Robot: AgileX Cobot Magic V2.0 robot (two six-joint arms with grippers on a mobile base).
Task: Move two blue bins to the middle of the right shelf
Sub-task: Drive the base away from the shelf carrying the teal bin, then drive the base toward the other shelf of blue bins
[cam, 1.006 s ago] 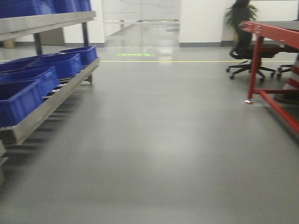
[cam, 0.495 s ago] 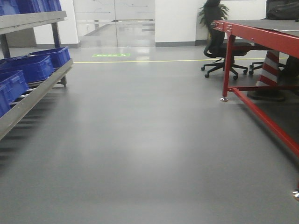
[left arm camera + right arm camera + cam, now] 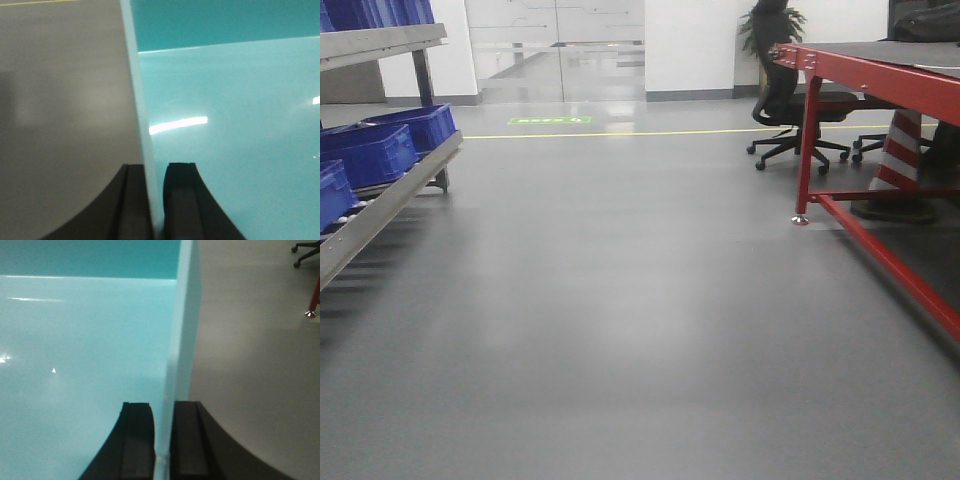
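Note:
A blue bin, pale cyan in the wrist views, fills the left wrist view [image 3: 225, 100] and the right wrist view [image 3: 75, 340]. My left gripper [image 3: 156, 167] is shut on the bin's left wall [image 3: 137, 100], one finger outside and one inside. My right gripper [image 3: 162, 407] is shut on the bin's right wall [image 3: 182, 315] in the same way. The bin hangs above the grey floor. Neither gripper nor the held bin shows in the front view. More blue bins [image 3: 370, 150] sit on the left shelf [image 3: 390, 190].
A red metal table [image 3: 880, 75] stands at the right, with a striped cone [image 3: 895, 165] under it. A black office chair [image 3: 785, 110] and a plant [image 3: 770, 20] are behind. Grey floor [image 3: 620, 300] stretches ahead to a yellow line.
The front view has swung to the right: the left shelf and its bins slid toward the left edge and the red table came further into view.

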